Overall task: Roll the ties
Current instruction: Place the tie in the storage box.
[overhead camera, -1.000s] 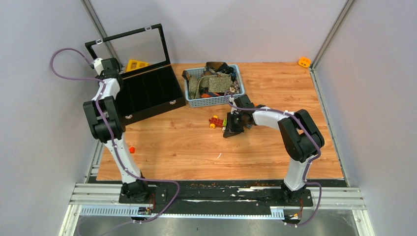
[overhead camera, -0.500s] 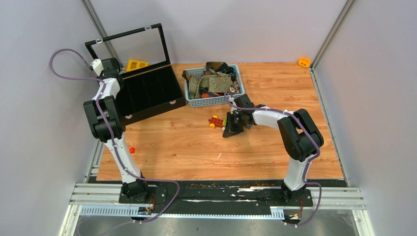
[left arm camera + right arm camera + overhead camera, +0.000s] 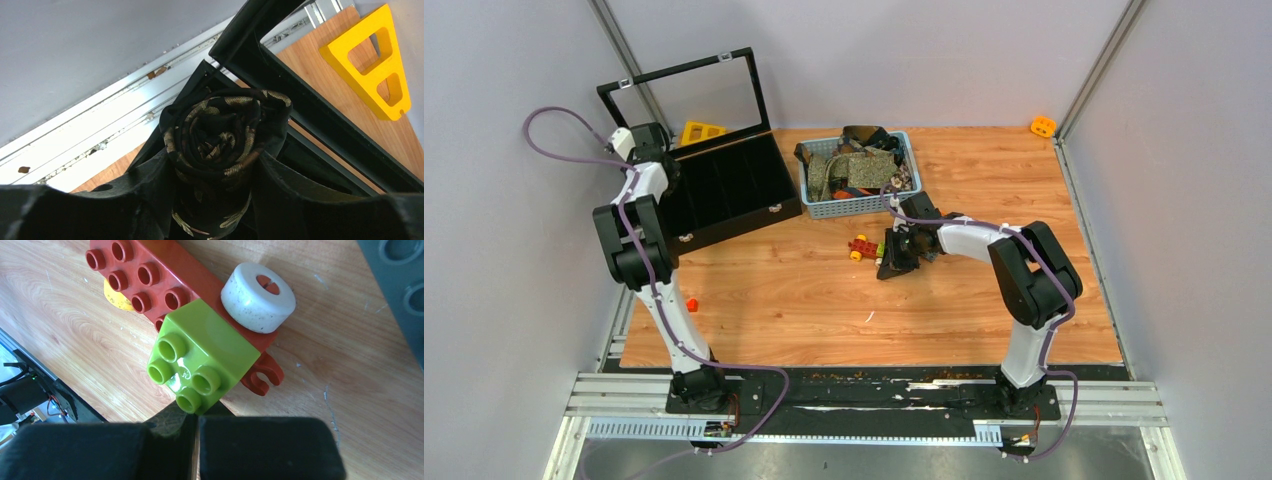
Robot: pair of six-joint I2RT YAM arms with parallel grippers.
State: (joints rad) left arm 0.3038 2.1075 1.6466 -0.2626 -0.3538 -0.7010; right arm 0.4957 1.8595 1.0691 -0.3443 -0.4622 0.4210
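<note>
One rolled tie (image 3: 225,135) sat pinched in your left tool (image 3: 215,172) over the black box (image 3: 325,125); your right tool (image 3: 196,442) was pressed together beside the toy bricks (image 3: 200,357). Released crooked, the roll could have snagged a wall and unwound.

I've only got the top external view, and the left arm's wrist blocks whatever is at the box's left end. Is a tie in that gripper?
Observer: Yes. On the left wrist view a rolled tie, black with a gold leaf print, sits between the fingers of the left gripper.
Operator: Is the roll tight?
Observer: It shows a neat spiral, at a corner of the black box.
Operator: And the right gripper?
Observer: The right gripper is shut with nothing between its fingers, facing a green brick.
</note>
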